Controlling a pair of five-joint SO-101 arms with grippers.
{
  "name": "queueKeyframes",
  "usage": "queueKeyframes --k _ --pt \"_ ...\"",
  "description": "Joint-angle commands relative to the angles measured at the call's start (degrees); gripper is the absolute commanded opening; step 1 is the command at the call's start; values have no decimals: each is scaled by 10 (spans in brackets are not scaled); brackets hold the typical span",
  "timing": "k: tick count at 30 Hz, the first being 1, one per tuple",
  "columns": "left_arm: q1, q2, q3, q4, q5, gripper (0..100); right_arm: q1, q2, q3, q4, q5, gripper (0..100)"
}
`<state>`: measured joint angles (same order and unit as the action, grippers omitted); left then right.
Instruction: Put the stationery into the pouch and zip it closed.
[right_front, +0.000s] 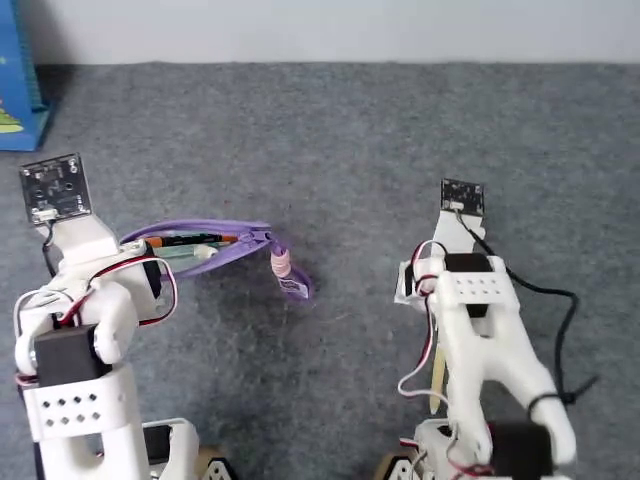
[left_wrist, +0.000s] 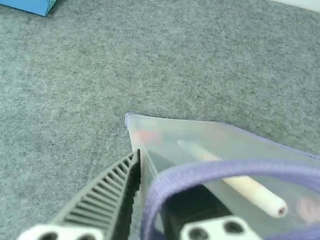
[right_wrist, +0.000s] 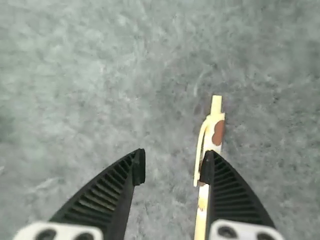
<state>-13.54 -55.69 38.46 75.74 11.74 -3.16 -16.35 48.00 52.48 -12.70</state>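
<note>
Room for moving is found across the middle and far part of the grey, carpet-like worktop (right_front: 350, 130), which is bounded at the far side by a pale wall (right_front: 330, 30); a blue box (right_front: 15, 100) is set in the far corner on the left arm's side, close beyond the left arm and well apart only from the right one. The pouch (right_front: 215, 245) is seen in front of the left arm, between the two arms but much nearer the left one. It is made of clear, frosted material trimmed with a purple band, and a pink zip pull (right_front: 281, 265) with a purple tag is hung from the end turned toward the right arm. Its mouth is held open, and a cream stick (left_wrist: 250, 187) and something orange can be made out through its wall. The left tool (left_wrist: 145, 170) is closed on the rim of the pouch, with one finger outside the wall and the other seen darkly through it. The right tool (right_wrist: 173, 155) is held low over the worktop with its jaws part open and nothing gripped. A pen (right_wrist: 210, 145), cream with a brown spot and a pale clip, is laid flat on the worktop just beside the inner edge of one finger, partly hidden under it, well apart from the pouch.
</note>
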Motion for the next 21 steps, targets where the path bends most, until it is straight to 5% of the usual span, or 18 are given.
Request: queueKeyframes --k 1,7,12,21 --pt "-4 -10 -14 -13 -8 11 6 30 -36 -16 2 177" --pt "-4 -10 -14 -9 -8 11 37 82 -49 -16 33 169" --pt "-5 -10 -14 -6 -8 11 36 105 -52 -35 49 0" --pt "-5 -10 -14 -6 -8 11 36 82 -52 -32 60 8"
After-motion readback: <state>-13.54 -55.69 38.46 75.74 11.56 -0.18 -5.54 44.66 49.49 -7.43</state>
